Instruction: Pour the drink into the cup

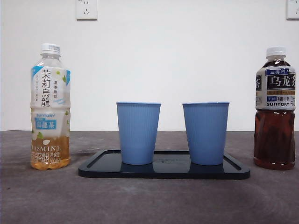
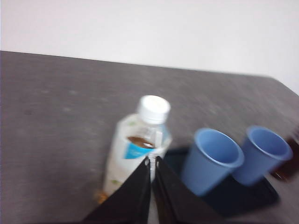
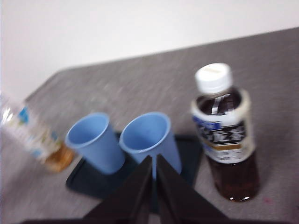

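Observation:
Two blue ribbed cups stand on a black tray [image 1: 233, 171]: the left cup [image 1: 138, 133] and the right cup [image 1: 206, 133]. A jasmine tea bottle [image 1: 50, 107] with a white cap stands left of the tray, about a quarter full of pale amber drink. A dark oolong tea bottle [image 1: 274, 109] stands right of the tray, capped and mostly full. My left gripper [image 2: 153, 161] is shut, raised near the jasmine bottle [image 2: 135, 147]. My right gripper [image 3: 153, 159] is shut too, raised in front of the tray, with the oolong bottle [image 3: 226, 133] beside it. Neither arm shows in the front view.
The table [image 1: 149, 200] is dark grey. A white wall rises behind it with two power sockets [image 1: 86, 9] near the top. Both wrist views are blurred.

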Tool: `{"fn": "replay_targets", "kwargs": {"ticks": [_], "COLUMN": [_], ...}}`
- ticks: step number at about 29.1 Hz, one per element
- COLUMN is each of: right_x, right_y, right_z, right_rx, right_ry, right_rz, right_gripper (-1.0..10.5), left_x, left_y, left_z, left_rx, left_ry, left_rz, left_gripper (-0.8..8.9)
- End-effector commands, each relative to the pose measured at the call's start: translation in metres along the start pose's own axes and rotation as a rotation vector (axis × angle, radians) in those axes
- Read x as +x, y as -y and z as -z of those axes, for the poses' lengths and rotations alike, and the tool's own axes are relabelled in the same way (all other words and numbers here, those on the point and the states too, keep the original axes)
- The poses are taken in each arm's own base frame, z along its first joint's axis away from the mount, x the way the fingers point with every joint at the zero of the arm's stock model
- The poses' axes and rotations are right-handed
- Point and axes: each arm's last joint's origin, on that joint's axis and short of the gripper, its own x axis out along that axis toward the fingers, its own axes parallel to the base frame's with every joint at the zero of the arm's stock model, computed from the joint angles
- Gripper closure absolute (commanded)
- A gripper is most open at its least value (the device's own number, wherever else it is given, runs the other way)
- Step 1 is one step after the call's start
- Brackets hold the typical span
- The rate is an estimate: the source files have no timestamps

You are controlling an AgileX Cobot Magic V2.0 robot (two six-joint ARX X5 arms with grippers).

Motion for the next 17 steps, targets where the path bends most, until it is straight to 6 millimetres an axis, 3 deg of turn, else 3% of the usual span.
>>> {"fn": "replay_targets", "kwargs": {"ticks": [1,7,14,17], "right_x": [0.003,0.009,0.009,0.009], "right_y": [-0.004,-0.006,-0.006,-0.005], "right_z": [-0.009,-0.016,-0.015,-0.015], "right_rx": [-0.113,-0.169,-0.173,-0.172], "right_ry": [-0.046,-0.101,-0.108,-0.108], "right_rz": [-0.051,-0.157,-0.155,-0.155], "right_gripper": [9.3,9.3,9.3,8.2], "left_x": [0.004,0.015,0.017,0.017], "left_y": [0.005,0.008,0.009,0.009], "left_z": [-0.011,-0.013,-0.012,-0.012], "left_rx": [0.069,0.084,0.106,0.115], "left_ry": [-0.025,-0.093,-0.108,-0.106], "left_rz": [0.115,0.292,0.322,0.322], "left_gripper": [7.99,7.99,7.83,7.19]}}
